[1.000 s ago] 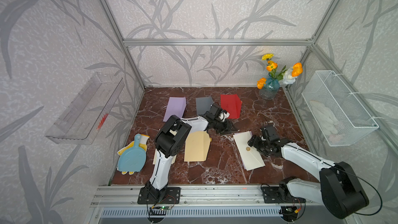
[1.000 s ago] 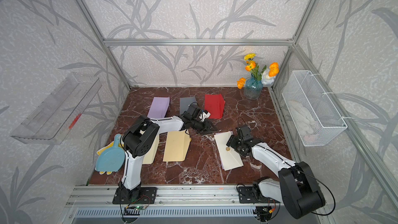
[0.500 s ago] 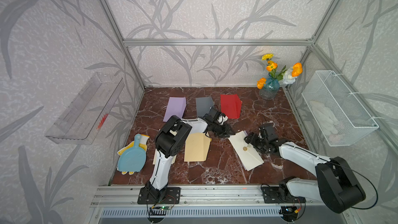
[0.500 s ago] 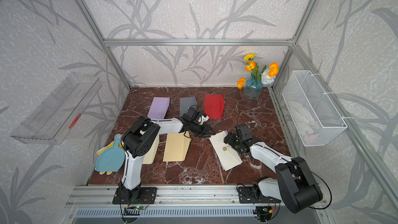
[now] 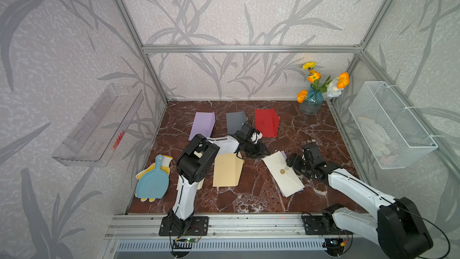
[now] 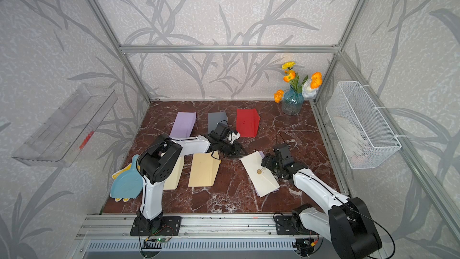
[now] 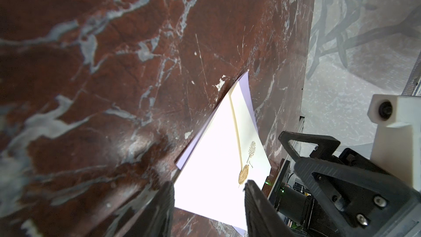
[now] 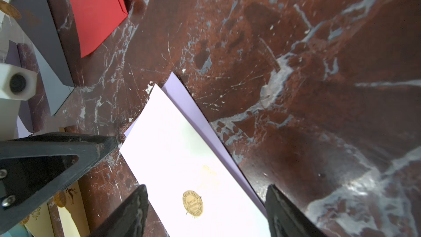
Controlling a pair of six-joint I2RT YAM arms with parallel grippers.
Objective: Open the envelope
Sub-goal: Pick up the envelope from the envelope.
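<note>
Marble tabletop (image 5: 249, 195): dark red with pale veins, floor of a wallpapered booth, coloured envelopes spread across it.
Left arm, change: eased nearward over the last second, down toward the far-left corner of the cream envelope (image 5: 290, 183).
Envelope, change: turned where it lay, far end swung left; now aslant, right of centre, between the two arms. Lilac paper (image 8: 188, 108) peeking out from under its right edge.
Right arm, change: hardly any; at the envelope's right edge as before.
Meaning for the task: probably a repositioning, to bring the flap within reach of both arms. Flap down and gold seal (image 5: 283, 171) unbroken, so no opening begun yet.
Left gripper (image 7: 208, 186): jaws partly apart, gripping nothing. One fingertip (image 8: 107, 144) right at the envelope's far-left corner; contact or a hair's gap, impossible to tell.
Right gripper (image 8: 206, 191): jaws spread wide, empty. Straddling the seal in its wrist view, just right of the seal in both top views; resting on the paper or hovering over it, cannot tell.
Next, as a guess: one arm to pin the envelope's body, the other to work under the flap edge beside the seal.
</note>
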